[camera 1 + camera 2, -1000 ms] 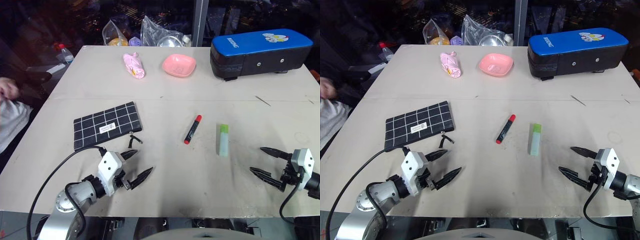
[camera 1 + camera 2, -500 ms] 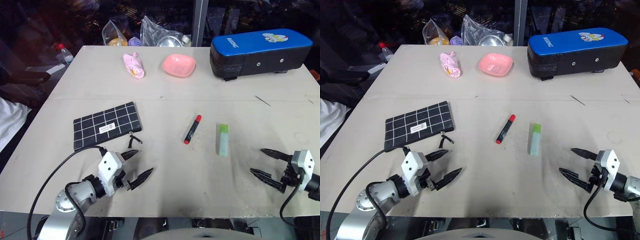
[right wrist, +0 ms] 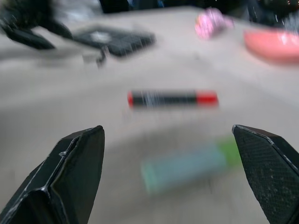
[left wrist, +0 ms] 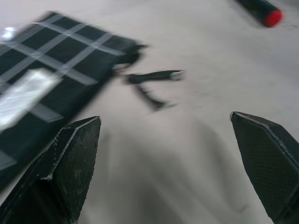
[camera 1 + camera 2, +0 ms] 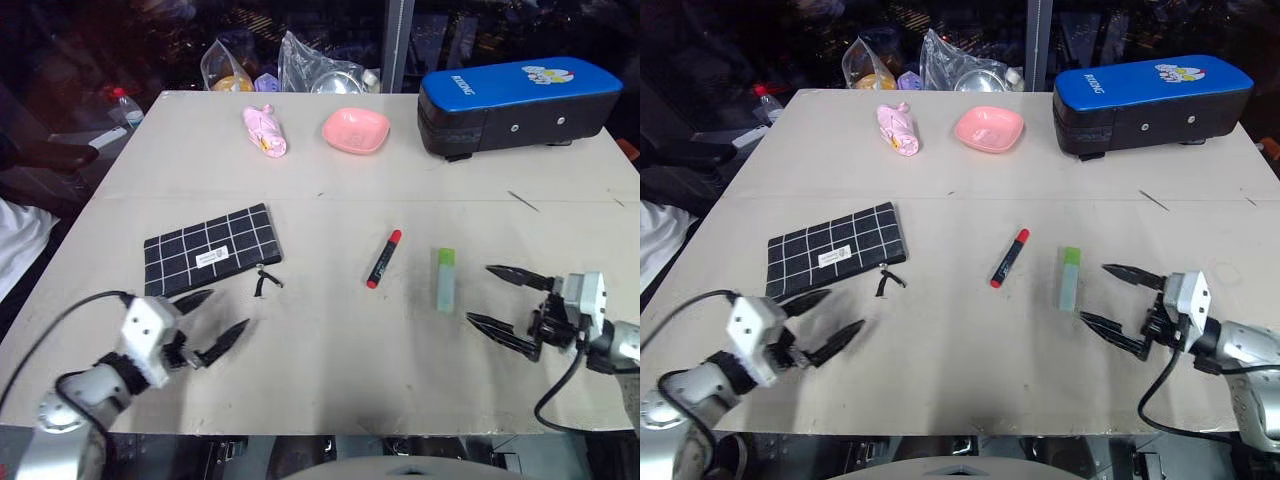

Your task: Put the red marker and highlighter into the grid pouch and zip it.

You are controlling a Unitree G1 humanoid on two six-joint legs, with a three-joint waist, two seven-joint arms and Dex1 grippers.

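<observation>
On matte beige table (image 5: pixel 330 380), flat gridded fabric pouch (image 5: pixel 210 250), slim marker (image 5: pixel 384 258), chunky highlighter (image 5: pixel 446 279)

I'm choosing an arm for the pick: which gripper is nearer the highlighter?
Right. The right gripper sits open just beside the highlighter; the left gripper is across the table by the pouch.

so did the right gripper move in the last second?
Yes. The right gripper has come in toward the highlighter; its open fingers now sit just beside it, where earlier a clear gap of table separated them.

1 red marker (image 5: pixel 384 258), 1 highlighter (image 5: pixel 445 279), 1 grid pouch (image 5: pixel 209 250), 1 pink bowl (image 5: pixel 356 130), perhaps 2 bags (image 5: pixel 320 70)
</observation>
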